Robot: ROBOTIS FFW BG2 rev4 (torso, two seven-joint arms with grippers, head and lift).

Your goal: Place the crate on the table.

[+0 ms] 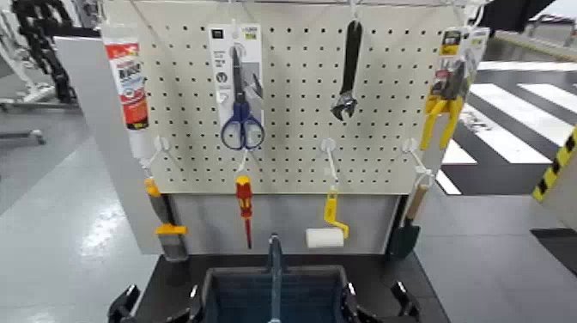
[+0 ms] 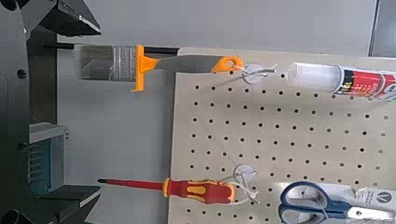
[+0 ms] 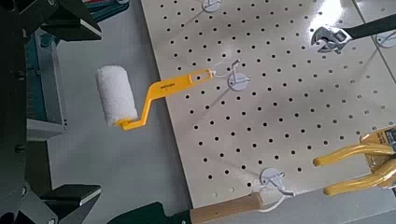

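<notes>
From here I see the left hand [image 1: 160, 309] spread wide beside the crate, and the right hand [image 1: 376, 302] spread too, at the opposite side. Between them sits the dark blue crate [image 1: 311, 288], its handle bar upright, on the black bench [image 1: 176, 275]. Beyond the hands hangs the pegboard [image 1: 296, 163], with a red screwdriver [image 1: 245, 202] and a paint roller [image 1: 326, 237] above the crate's far side.

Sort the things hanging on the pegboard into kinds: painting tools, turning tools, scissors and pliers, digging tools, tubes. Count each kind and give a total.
Painting tools: 2 (brush, roller)
Turning tools: 2 (screwdriver, adjustable wrench)
Scissors and pliers: 2 (scissors, pliers)
Digging tools: 1 (trowel)
Tubes: 1 (tube)
Total: 8
</notes>
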